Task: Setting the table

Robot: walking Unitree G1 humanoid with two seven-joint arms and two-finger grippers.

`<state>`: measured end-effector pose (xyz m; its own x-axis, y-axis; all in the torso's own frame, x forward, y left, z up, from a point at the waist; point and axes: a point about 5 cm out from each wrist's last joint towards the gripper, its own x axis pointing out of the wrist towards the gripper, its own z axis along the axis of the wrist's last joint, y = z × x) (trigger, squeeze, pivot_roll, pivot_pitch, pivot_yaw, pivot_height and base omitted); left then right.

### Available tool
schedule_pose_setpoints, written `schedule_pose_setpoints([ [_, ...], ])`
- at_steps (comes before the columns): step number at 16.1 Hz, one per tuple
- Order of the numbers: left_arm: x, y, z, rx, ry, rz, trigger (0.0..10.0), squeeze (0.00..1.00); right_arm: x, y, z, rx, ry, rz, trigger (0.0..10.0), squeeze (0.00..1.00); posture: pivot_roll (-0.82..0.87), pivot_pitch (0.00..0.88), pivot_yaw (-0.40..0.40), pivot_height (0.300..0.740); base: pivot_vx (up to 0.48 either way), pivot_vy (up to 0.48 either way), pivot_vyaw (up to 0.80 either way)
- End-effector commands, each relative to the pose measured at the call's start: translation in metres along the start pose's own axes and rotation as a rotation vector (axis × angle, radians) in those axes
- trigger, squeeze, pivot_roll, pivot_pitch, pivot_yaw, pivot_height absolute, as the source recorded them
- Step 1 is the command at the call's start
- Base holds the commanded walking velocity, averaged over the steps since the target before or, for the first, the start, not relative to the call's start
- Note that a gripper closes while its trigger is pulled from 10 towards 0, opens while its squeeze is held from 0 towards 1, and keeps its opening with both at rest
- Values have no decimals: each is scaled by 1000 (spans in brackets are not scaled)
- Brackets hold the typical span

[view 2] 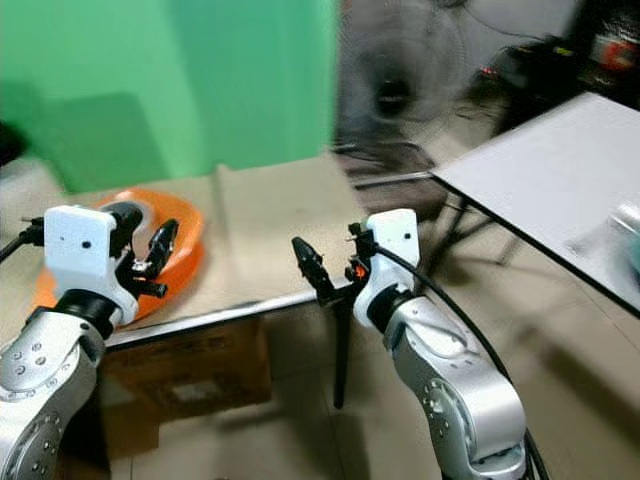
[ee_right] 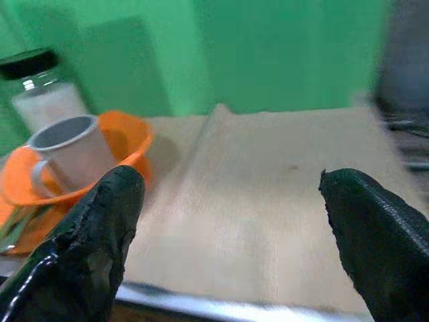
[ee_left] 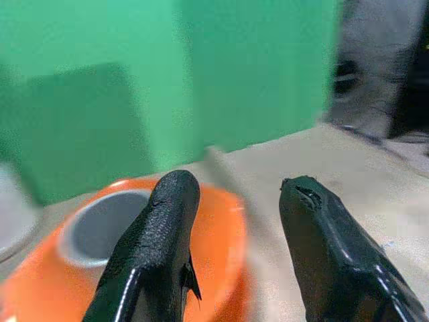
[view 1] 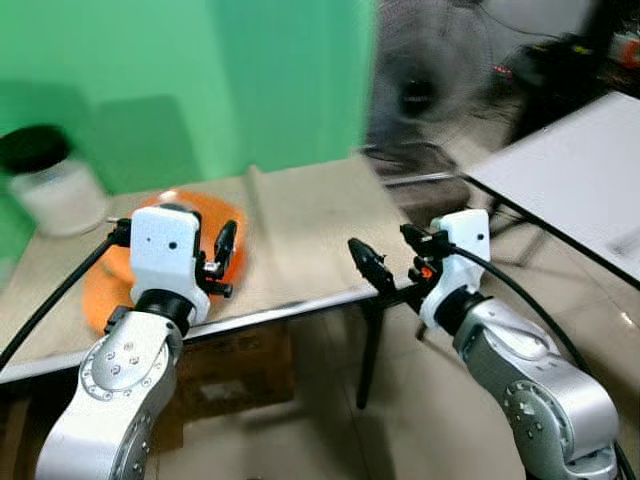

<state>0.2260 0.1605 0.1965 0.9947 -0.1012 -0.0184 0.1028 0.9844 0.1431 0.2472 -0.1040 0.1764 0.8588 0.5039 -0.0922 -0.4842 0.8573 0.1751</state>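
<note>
My left gripper (ee_left: 231,248) hangs with fingers spread, empty, well above the near side of the orange plate (ee_right: 127,137), where a grey cup (ee_right: 70,151) stands (something green lies beside it, too blurred to name). I judge cup and plate stiff, light, smooth and breakable; I would pinch the cup by its rim or handle. My right gripper (ee_right: 228,248), also spread wide and empty, faces bare table (view 1: 310,230) ahead, open room for laying things. The table's front edge runs right under both grippers; a white jar (view 1: 55,185) stands beyond the plate.

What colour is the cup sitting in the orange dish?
Grey cup, clearest in the right wrist view.
</note>
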Motion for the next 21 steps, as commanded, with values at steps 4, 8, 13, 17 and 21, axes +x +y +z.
schedule_pose_setpoints([
  [4, 1, 4, -6, 19, 44, 39, 10000, 0, 2, 4, 2, -13, -10, 36, 10000, 0, -27, 9, 33, 740, 316, 0, 684],
  [8, 9, 5, -14, 6, 109, 55, 10000, 0, 3, 2, 0, 25, -5, 41, 10000, 0, -32, 0, 24, 740, 73, 0, 0],
  [13, 15, 3, -22, -80, 198, 32, 10000, 1000, -2, 0, -1, 13, 14, 64, 10000, 0, -42, 0, 22, 740, 0, 0, 0],
  [17, 30, -10, -27, -143, 279, -146, 10000, 0, -5, -4, 1, -57, 62, 123, 10000, 0, -66, 0, 10, 740, 0, 0, 0],
  [21, 48, -2, -36, -110, 333, -196, 10000, 0, -9, -4, 7, -112, 80, 218, 10000, 0, -78, 10, 7, 740, 0, 0, 0],
])
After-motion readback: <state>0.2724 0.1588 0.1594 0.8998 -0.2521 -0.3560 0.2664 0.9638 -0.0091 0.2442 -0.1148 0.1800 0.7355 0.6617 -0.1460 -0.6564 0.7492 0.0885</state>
